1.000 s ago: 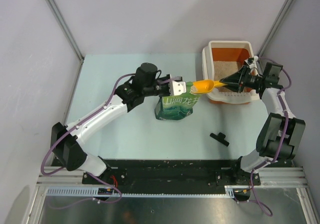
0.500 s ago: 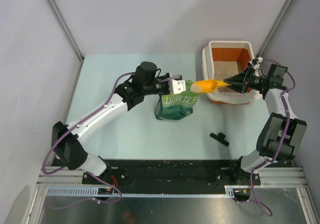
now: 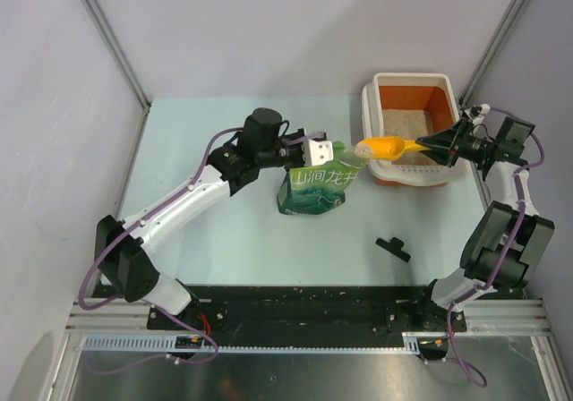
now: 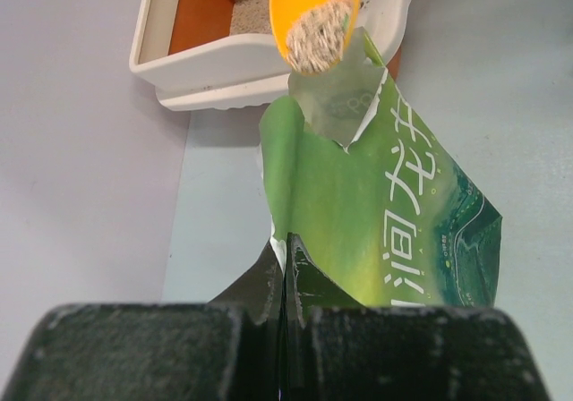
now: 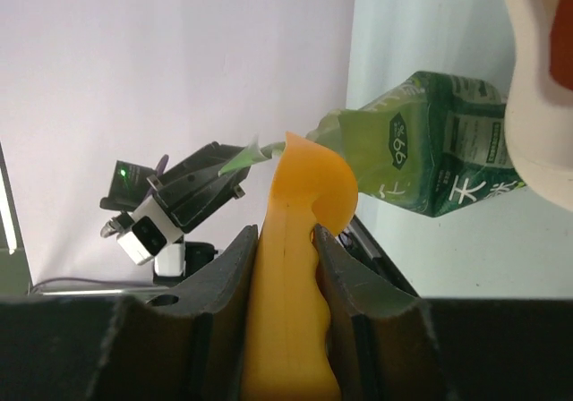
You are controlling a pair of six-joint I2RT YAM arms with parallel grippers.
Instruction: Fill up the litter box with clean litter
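Note:
The litter box (image 3: 368, 106), orange with a wide white rim, stands at the back right and holds a layer of clean litter (image 3: 407, 119). My right gripper (image 3: 436, 146) is shut on the handle of an orange scoop (image 3: 387, 147). The scoop's bowl carries clean litter (image 4: 318, 38) and hovers between the bag mouth and the box's near-left corner. My left gripper (image 3: 334, 153) is shut on the torn top edge of the green bag (image 3: 313, 191), holding it upright. In the left wrist view its jaws pinch the bag (image 4: 385, 213) edge. The right wrist view shows both fingers tight on the scoop (image 5: 291, 267).
A small black part (image 3: 392, 247) lies on the table in front of the right arm. Grey walls and metal frame posts close in the back and sides. The box (image 5: 537, 79) sits close to the right wall.
My right gripper has drawn back to the right with the loaded scoop, carrying its bowl from the bag mouth toward the litter box. The left arm and bag stayed put.

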